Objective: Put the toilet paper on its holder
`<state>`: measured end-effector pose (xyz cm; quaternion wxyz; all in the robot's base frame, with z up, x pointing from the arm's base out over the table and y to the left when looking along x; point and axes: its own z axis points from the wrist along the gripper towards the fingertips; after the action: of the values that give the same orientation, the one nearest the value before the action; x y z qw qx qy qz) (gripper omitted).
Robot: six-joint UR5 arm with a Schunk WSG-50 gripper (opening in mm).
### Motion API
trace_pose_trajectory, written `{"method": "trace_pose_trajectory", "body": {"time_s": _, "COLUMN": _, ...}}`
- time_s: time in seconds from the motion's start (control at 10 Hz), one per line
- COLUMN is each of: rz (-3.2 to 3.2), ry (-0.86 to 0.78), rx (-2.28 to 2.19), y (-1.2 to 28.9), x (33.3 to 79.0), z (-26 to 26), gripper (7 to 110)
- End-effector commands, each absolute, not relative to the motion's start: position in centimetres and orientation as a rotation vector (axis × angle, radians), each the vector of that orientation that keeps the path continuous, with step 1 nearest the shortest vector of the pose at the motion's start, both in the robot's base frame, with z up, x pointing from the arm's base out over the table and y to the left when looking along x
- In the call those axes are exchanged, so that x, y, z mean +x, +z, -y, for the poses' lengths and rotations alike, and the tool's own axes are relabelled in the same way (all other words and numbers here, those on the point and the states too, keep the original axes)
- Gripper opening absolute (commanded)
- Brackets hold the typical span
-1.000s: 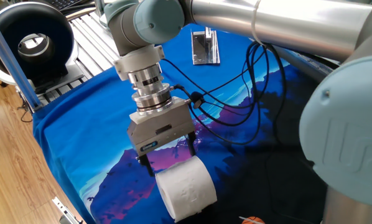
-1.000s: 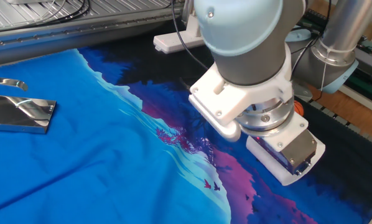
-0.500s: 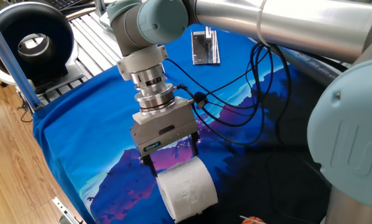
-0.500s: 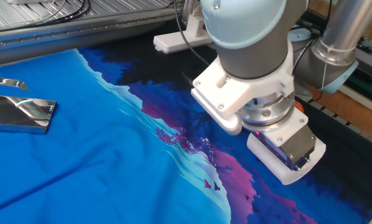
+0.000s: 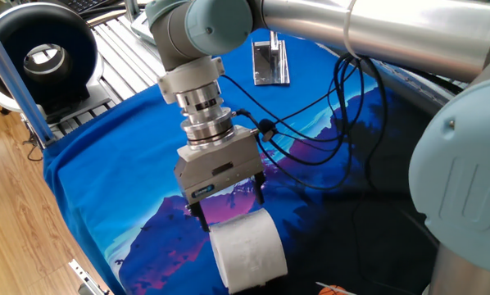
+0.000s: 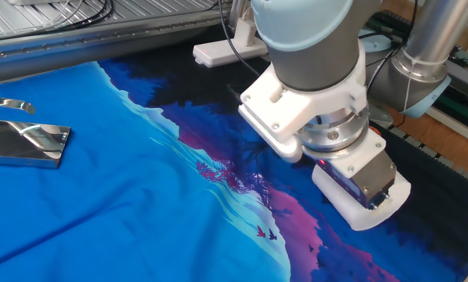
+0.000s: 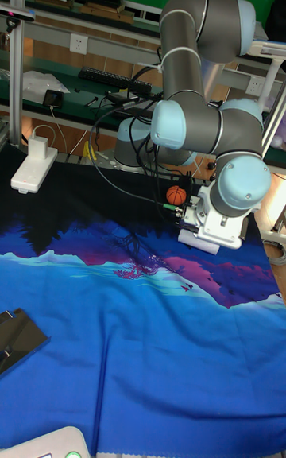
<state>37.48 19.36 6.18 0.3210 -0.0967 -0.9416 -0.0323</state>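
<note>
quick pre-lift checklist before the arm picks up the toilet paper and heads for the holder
1. Gripper lined up over the toilet paper: ok, its fingers straddle the roll's top.
2. Fingers shut on the roll: cannot tell, contact is hidden.
3. Roll lying on the blue cloth: ok, on its side.
4. Holder free and in place: ok, nothing on it, far across the cloth.
5. Black cables off the roll: ok, they hang behind the wrist.
</note>
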Motion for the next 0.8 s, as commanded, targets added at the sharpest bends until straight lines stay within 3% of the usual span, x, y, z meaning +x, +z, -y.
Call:
{"method": "trace_pose_trajectory", "body": {"time_s": 0.0, "rz": 2.463, "ry": -0.134, "rx": -0.298, "y": 4.9, "x": 37.5, "z": -20.6, "gripper": 110}}
{"method": "trace_pose_trajectory", "body": {"time_s": 0.7, "rz": 2.484, "ry": -0.100, "rx": -0.264, "y": 5.5, "x": 38.1, "z": -19.5, "gripper": 110}}
